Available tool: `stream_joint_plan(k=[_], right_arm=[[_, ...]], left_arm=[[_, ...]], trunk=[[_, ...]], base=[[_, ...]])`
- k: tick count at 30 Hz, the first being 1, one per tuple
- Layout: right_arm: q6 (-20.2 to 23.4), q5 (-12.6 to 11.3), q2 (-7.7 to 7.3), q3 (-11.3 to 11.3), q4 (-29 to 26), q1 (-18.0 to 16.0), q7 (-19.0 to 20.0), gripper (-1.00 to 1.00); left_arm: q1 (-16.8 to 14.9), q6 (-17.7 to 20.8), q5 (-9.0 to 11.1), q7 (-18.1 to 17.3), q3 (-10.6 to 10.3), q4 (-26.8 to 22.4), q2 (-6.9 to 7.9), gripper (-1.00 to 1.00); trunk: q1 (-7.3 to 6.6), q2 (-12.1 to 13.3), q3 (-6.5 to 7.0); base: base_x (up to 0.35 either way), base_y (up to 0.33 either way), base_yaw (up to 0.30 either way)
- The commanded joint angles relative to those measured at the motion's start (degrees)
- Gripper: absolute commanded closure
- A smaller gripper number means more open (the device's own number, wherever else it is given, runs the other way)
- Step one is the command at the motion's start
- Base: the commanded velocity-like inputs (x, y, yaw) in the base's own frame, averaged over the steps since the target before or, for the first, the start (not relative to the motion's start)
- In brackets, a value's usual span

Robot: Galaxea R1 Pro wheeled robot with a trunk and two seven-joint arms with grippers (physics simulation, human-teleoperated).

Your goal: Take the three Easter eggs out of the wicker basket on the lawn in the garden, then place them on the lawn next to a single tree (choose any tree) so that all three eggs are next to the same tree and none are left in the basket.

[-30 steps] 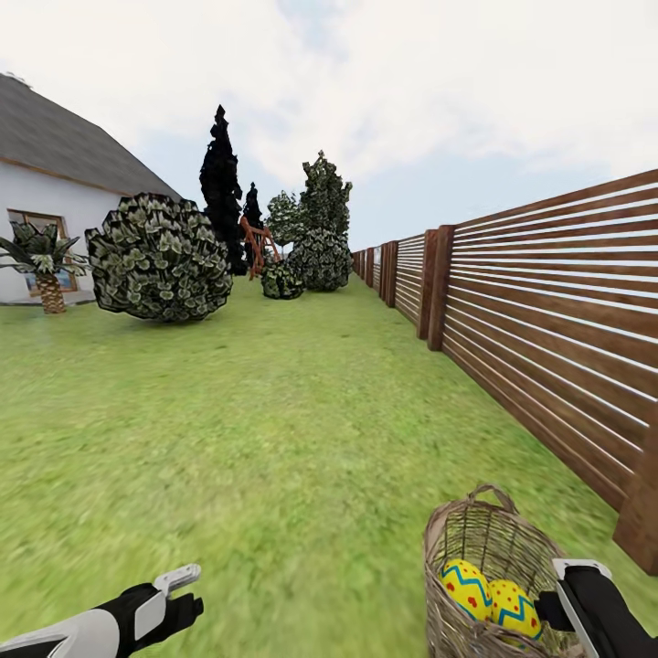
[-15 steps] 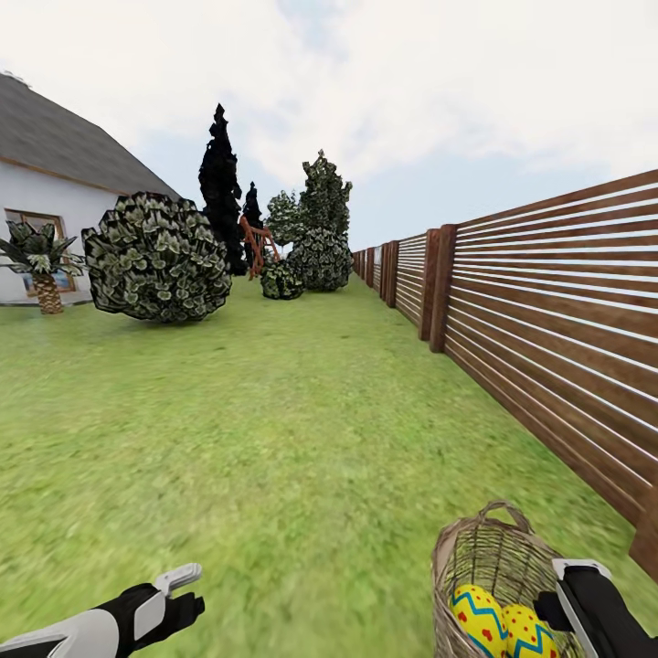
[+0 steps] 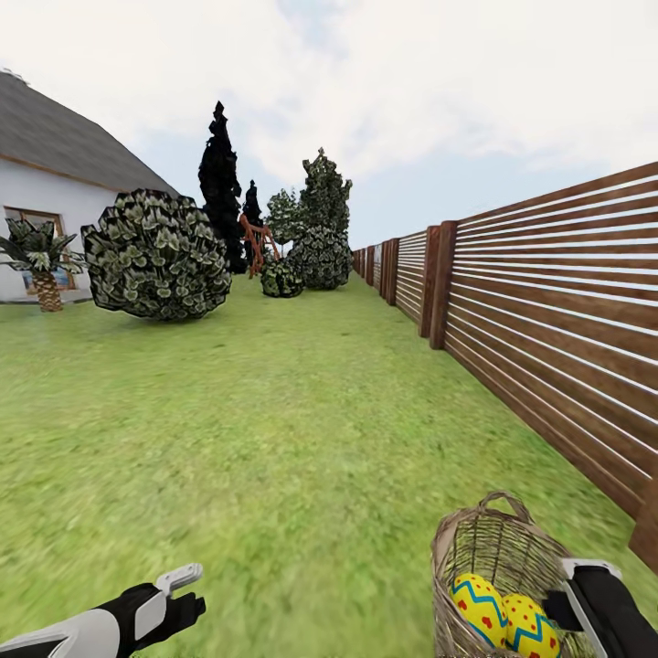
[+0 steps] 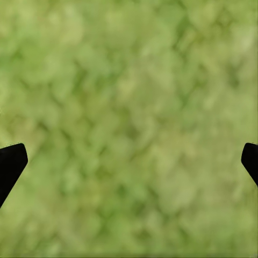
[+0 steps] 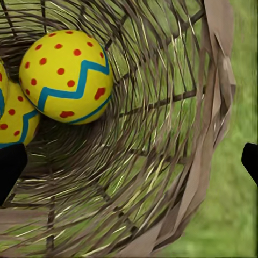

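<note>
The wicker basket (image 3: 493,557) stands on the lawn (image 3: 274,439) at the lower right of the head view, near the fence. Three yellow Easter eggs (image 3: 479,608) (image 3: 530,626) with blue zigzags and red dots lie inside it. My right gripper (image 3: 567,599) is open, just at the basket's right rim. Its wrist view looks into the basket (image 5: 161,161) at one egg (image 5: 67,75) and parts of two others; the right gripper (image 5: 129,161) holds nothing. My left gripper (image 3: 187,594) is open over bare grass (image 4: 129,107). A tree (image 3: 324,196) with pale-flecked leaves stands far ahead.
A brown slatted fence (image 3: 548,320) runs along the right. A big round bush (image 3: 155,256), a short palm (image 3: 41,260) and the white house (image 3: 37,183) are at the left. A near-black tree (image 3: 219,178), a play tower (image 3: 258,242) and more bushes (image 3: 320,260) stand far off.
The whole head view has shifted slightly, so the basket sits a bit lower in the picture. My right gripper shows a little further right by the rim. The left arm looks the same.
</note>
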Motion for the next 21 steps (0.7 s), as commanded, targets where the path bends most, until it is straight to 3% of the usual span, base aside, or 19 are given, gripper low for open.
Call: stream_joint_plan(k=[1,5,17,21], right_arm=[[0.28,0.49,-0.23,-0.70,-0.02,-0.05,0.31,-1.00],[0.28,0.44,-0.56,-2.51,0.03,-0.06,0.35,-1.00],[0.27,1.16,0.06,-2.23,0.03,-0.08,0.35,-1.00],[0.28,1.08,0.09,-2.33,0.03,-0.07,0.35,-1.00]], left_arm=[[-0.08,0.09,0.25,0.07,0.38,0.10,0.03,-1.00],[-0.09,0.09,0.25,0.03,0.38,0.10,0.04,-1.00],[-0.06,0.05,0.25,-0.01,0.38,0.10,0.04,-1.00],[-0.09,0.14,0.25,-0.01,0.38,0.10,0.04,-1.00]], trunk=[[-0.01,-0.03,-0.07],[-0.01,-0.03,-0.07],[-0.01,-0.03,-0.07],[0.09,-0.08,-0.95]], base=[[0.000,0.000,0.000],[0.000,0.000,0.000],[0.000,-0.026,0.000],[0.000,-0.001,0.000]])
